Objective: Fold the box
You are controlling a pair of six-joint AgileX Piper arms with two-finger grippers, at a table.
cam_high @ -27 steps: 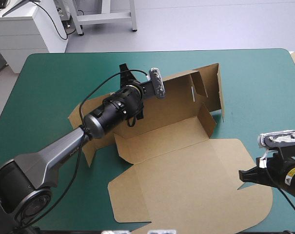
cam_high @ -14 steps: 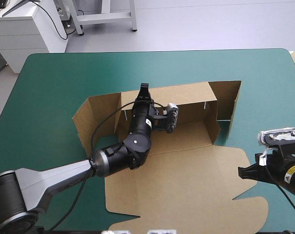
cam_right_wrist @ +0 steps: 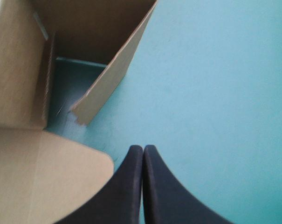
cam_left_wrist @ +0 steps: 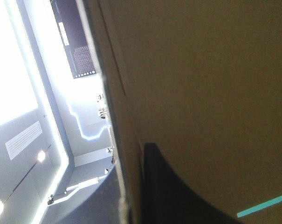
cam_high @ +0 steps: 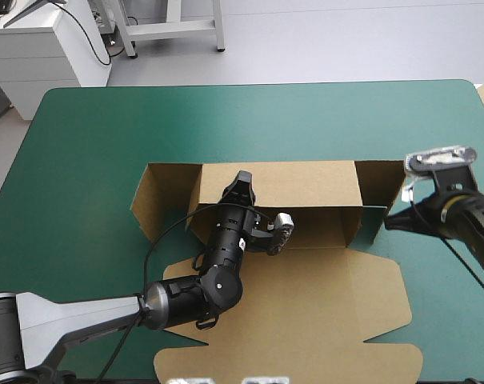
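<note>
High view: The box [cam_high: 322, 304] lies at the middle of the table [cam_high: 82, 144], on the teal-green cover. Its far wall [cam_high: 306, 178] stands raised, with an end flap upright at the left [cam_high: 166, 196] and another at the right [cam_high: 382, 188]. The lid lies flat toward the near edge. The left gripper [cam_high: 243, 178] reaches in over the lid from the near left, and its tip sits at the top edge of the far wall. The right gripper [cam_high: 394, 221] is high over the cover, just beside the right end flap and not touching it.

Left wrist view: Brown board fills most of the frame and is seen nearly edge-on. One black finger [cam_left_wrist: 168, 191] lies flat against the board face, with the board's edge at the gripper's midline. The second finger shows to the left of the board's edge. Finding: the gripper is pinching the far wall. A thin strip of teal-green cover [cam_left_wrist: 262, 206] shows past the board.

Right wrist view: The fingers [cam_right_wrist: 154, 186] are pressed together in one point, with nothing between them, over bare cover. The right end flap [cam_right_wrist: 117, 74] stands ahead of the tips and apart from them. A rounded lid corner [cam_right_wrist: 52, 177] lies just beside the fingers.
</note>
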